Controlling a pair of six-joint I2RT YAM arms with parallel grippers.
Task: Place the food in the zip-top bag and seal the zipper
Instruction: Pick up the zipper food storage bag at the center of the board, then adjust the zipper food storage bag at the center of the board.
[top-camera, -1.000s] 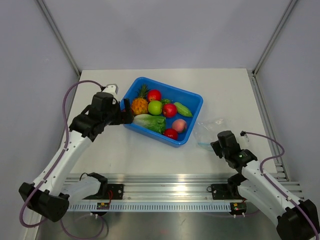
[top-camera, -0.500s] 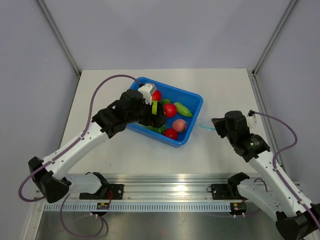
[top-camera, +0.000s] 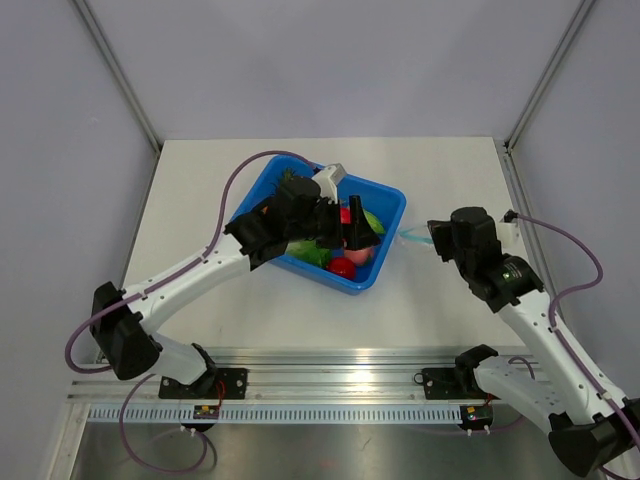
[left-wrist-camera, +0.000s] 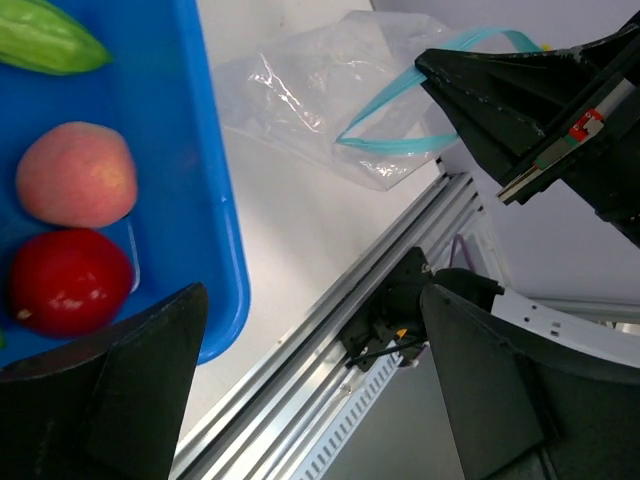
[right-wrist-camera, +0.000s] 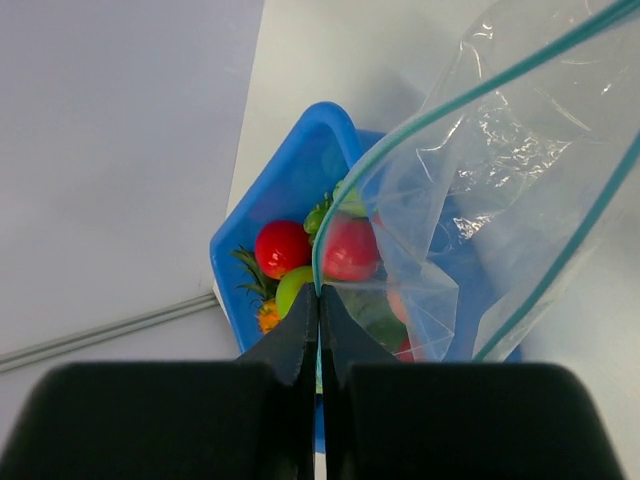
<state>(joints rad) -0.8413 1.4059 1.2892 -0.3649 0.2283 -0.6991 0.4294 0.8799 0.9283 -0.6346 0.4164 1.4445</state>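
Left arm: it has swung from the 9 o'clock side of the blue tray (left-wrist-camera: 215, 200) to a spot above the tray's 4 o'clock end.
Left gripper (left-wrist-camera: 312, 300): jaws spread wide with nothing between them, over the tray's near rim.
Food under the left wrist: a pink peach (left-wrist-camera: 75, 185) and a red fruit (left-wrist-camera: 70, 280) lie at 9 o'clock of the jaws, with a green pepper (left-wrist-camera: 50, 40) at 11 o'clock. All 3 are in the tray, untouched.
Right arm: it has drawn up and back from its low reach at the bag.
Right gripper (right-wrist-camera: 319, 295): jaws pressed together, pinching the zipper (left-wrist-camera: 395, 149) at 1 lip of the mouth.
Zip-top bag (left-wrist-camera: 300, 90): at 3 o'clock of the tray. Its mouth is lifted and gaping toward the tray, and its crinkled body appears to trail onto the surface (top-camera: 200, 180).
Bag contents: none visible.
Meaning for the task: the bag is now presented open and the left arm is heading toward it empty, likely to take the loose lip before loading. Sealing is far off.
Risk: only 1 lip is held, so the loose side may sag and narrow the opening.
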